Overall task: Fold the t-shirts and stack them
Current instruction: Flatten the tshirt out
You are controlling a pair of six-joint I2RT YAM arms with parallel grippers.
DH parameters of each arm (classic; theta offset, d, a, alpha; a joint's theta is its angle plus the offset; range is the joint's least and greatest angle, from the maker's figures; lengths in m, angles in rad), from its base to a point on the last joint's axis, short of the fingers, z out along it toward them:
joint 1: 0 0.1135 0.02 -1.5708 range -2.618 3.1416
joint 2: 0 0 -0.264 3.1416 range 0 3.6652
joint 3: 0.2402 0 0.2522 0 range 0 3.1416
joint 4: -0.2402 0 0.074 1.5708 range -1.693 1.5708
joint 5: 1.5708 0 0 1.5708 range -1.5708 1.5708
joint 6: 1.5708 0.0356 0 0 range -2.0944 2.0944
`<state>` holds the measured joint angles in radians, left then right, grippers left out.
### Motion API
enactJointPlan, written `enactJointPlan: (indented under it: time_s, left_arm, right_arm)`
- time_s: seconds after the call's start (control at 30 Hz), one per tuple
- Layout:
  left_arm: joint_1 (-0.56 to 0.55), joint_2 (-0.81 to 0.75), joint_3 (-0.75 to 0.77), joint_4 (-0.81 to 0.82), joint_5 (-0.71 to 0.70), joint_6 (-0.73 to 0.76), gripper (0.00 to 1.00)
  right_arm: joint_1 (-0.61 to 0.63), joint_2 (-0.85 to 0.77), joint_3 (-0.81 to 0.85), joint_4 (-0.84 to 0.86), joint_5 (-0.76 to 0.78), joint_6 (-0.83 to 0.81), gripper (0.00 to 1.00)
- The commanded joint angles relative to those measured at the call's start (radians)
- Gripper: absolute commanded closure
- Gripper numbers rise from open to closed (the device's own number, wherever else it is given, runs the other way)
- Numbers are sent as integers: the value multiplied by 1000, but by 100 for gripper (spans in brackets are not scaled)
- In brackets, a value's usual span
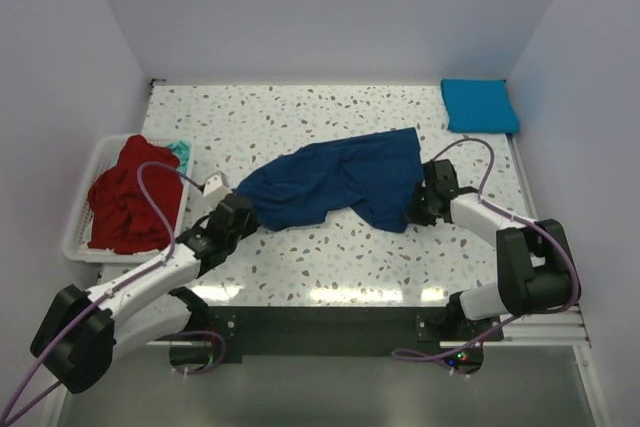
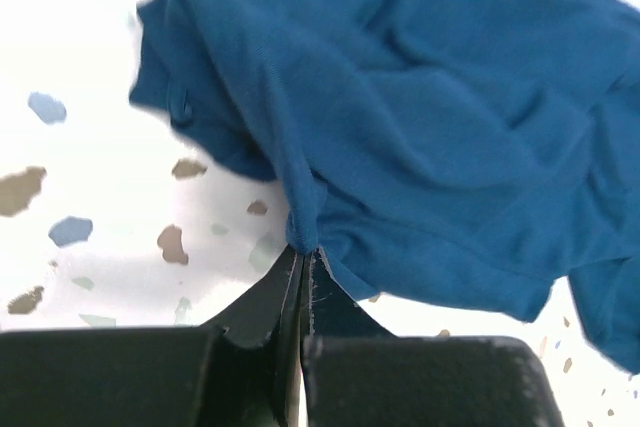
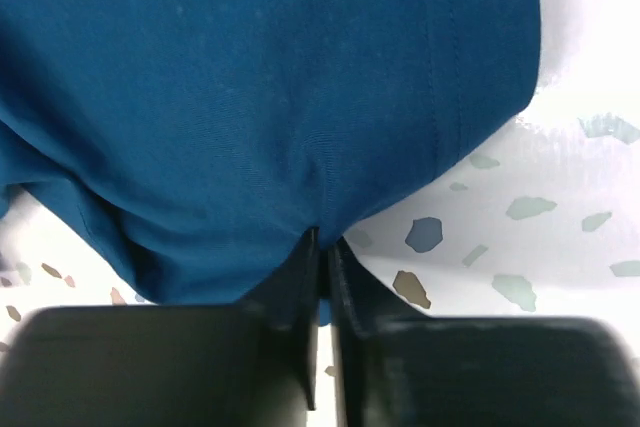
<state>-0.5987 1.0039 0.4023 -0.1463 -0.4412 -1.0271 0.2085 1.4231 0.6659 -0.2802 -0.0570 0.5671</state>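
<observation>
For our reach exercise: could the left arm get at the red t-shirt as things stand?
Probably not yet: the left gripper is shut on the navy t-shirt, though the red t-shirt lies uncovered in the nearby basket.

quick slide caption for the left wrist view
Left gripper pinches an edge of the crumpled navy t-shirt on the speckled table.

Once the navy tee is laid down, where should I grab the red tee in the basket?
I'd pinch a raised wrinkle near the middle of the red tee, coming straight down. It lies crumpled inside the basket, whose walls block a sideways approach, and the middle keeps the jaws off the teal tee at the far corner.
</observation>
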Motion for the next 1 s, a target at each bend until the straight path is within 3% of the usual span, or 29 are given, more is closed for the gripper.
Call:
enactJointPlan:
  time_s: [0.0, 0.2, 0.37, 0.53, 0.63, 0.7, 0.73, 0.8, 0.93, 0.97]
  left_arm:
    - [-3, -65, 85, -91, -100, 88, 100]
    - [-4, -149, 223, -296, -111, 235, 100]
    - [-4, -232, 368, -516, -28, 335, 100]
    - [-3, -211, 481, -578, -28, 427, 100]
    - [33, -104, 520, -503, -64, 533, 100]
    - [137, 10, 543, -408, -2, 577, 100]
    - [180, 48, 546, -362, 81, 611, 100]
    - [267, 183, 573, -240, 120, 618, 100]
    - [304, 439, 711, -135, 137, 657, 100]
    - [307, 528, 745, -133, 145, 662, 95]
  right_arm:
    - [-3, 14, 50, -25, 23, -6, 99]
    - [-6, -151, 179, -302, 195, -119, 100]
    - [-6, -277, 315, -552, 319, -176, 100]
    - [-9, -282, 417, -596, 399, -223, 100]
    - [-14, -172, 489, -567, 433, -242, 100]
    - [-21, -95, 550, -533, 436, -256, 100]
    - [-26, -11, 595, -518, 427, -263, 98]
    - [-34, 71, 652, -498, 419, -268, 93]
    - [-37, 275, 796, -487, 422, -266, 84]
    - [-38, 330, 851, -496, 410, -265, 81]
